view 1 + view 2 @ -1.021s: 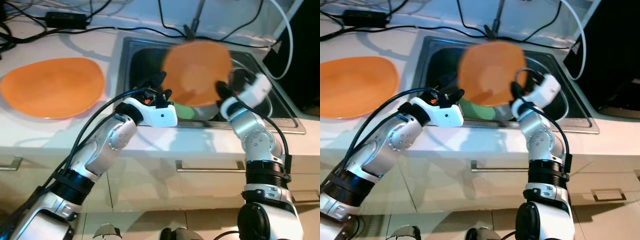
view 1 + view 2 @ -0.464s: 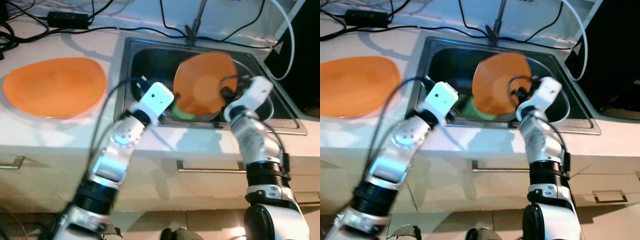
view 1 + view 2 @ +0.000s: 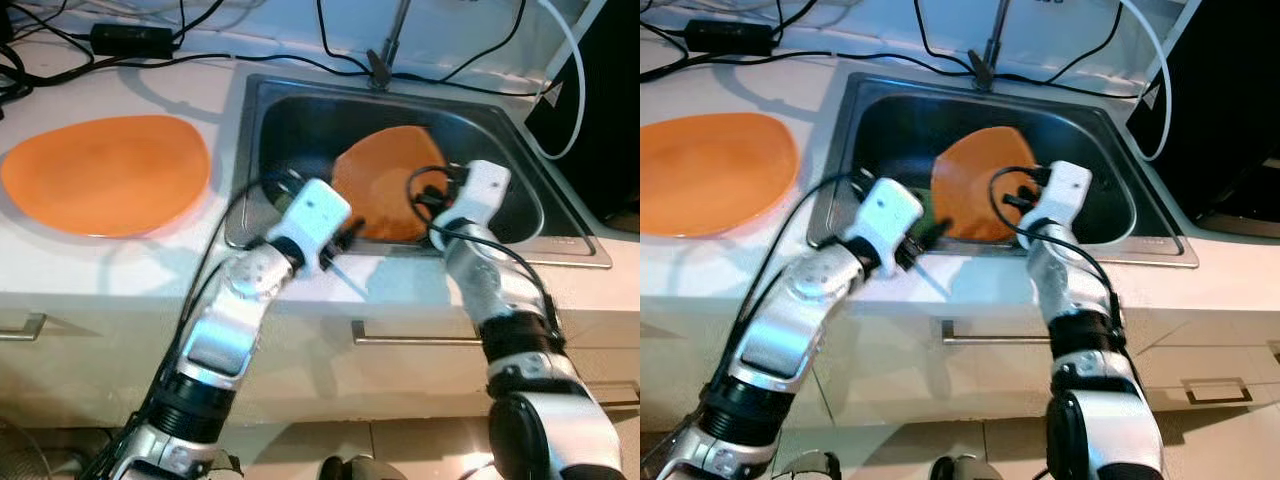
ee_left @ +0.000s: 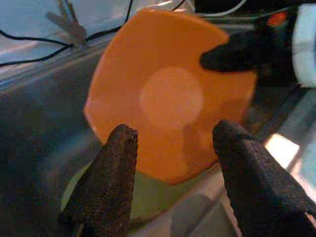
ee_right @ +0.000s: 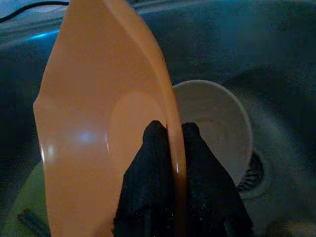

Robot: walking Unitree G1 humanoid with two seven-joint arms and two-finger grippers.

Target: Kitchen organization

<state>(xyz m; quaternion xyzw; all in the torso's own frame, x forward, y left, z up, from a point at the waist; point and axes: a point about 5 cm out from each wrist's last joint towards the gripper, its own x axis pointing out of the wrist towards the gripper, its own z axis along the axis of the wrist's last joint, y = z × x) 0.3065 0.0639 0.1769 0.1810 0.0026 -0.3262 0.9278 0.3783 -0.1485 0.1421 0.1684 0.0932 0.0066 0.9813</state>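
- Orange bowl: held on edge inside the sink, tilted, with its hollow side facing left toward the left gripper.
- Right gripper: fingers clenched on the bowl's rim, one finger inside the hollow and one on the outer wall. It sits at the right side of the bowl, at about the height of the sink's rim.
- Left gripper: fingers spread apart and holding nothing. It is at the near left rim of the sink, pointing at the bowl's hollow side without touching it.
- Beneath the bowl: a green plate lies on the sink floor, partly covered by the bowl's lower edge.
- Behind the bowl: a white cup stands beside the drain. It is just beside the bowl's outer wall; contact cannot be confirmed.
- Progress, as a judgement: one orange plate already lies on the counter left of the sink, so part of the sorting appears done. The bowl, green plate and cup remain in the basin.
- Obstructions: the faucet stands at the far rim, and black cables run along the far counter. The sink walls leave little clearance around the bowl, and the cup crowds its right side.
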